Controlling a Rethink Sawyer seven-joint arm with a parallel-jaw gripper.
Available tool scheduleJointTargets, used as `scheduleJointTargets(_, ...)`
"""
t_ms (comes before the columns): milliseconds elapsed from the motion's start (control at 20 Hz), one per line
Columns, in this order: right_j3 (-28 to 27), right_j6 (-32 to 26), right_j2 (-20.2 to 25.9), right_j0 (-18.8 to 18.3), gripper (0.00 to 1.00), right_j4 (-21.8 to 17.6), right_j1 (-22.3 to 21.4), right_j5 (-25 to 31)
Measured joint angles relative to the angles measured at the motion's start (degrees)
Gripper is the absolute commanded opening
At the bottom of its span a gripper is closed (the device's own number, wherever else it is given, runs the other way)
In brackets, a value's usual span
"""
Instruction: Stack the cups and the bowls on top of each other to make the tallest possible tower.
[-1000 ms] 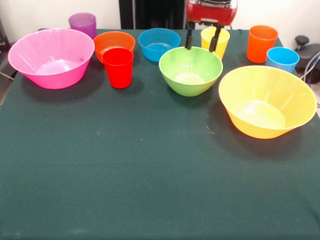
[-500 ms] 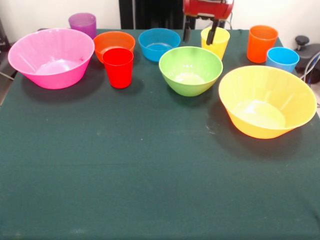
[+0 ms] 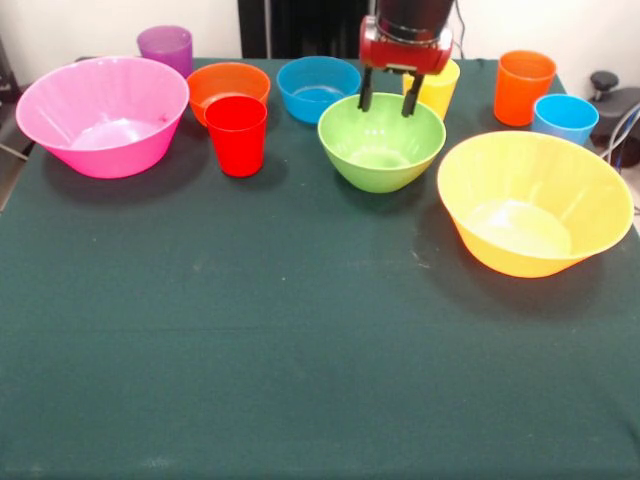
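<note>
1. We see the gripper [image 3: 387, 103] at the top centre of the frame, hanging from a red and black arm, its two dark fingers spread apart with nothing between them, the tips at the far rim of the green bowl [image 3: 381, 141]
2. The green bowl sits upright in the upper middle, and we see nothing inside it
3. The yellow cup [image 3: 437, 87] stands just behind the gripper, partly hidden by it
4. The pink bowl [image 3: 102, 115] fills the upper left; we find it empty, and the purple cup [image 3: 165, 47] stands behind it at the top edge
5. The orange bowl [image 3: 228, 88] and the blue bowl [image 3: 319, 88] sit side by side along the top, both holding nothing that we can see
6. The red cup [image 3: 237, 135] stands upright just in front of the orange bowl, overlapping its near rim in the picture
7. The yellow-orange bowl [image 3: 533, 202] lies at the right, empty
8. The orange cup [image 3: 524, 87] and the light blue cup [image 3: 565, 118] stand at the upper right, close together
9. All ten pieces rest singly on the green tablecloth [image 3: 300, 350]; we see nothing stacked yet
</note>
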Motion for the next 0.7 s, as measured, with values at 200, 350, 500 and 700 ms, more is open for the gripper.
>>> scheduleJointTargets(200, 0.0, 0.0, 0.0, 0.0, 1.00, 0.0, 1.9, -0.5)
scheduleJointTargets(350, 0.0, 0.0, 0.0, 0.0, 1.00, 0.0, 2.6, -1.0)
scheduleJointTargets(500, 0.0, 0.0, 0.0, 0.0, 1.00, 0.0, 3.2, -1.4)
scheduleJointTargets(700, 0.0, 0.0, 0.0, 0.0, 1.00, 0.0, 3.2, -1.4)
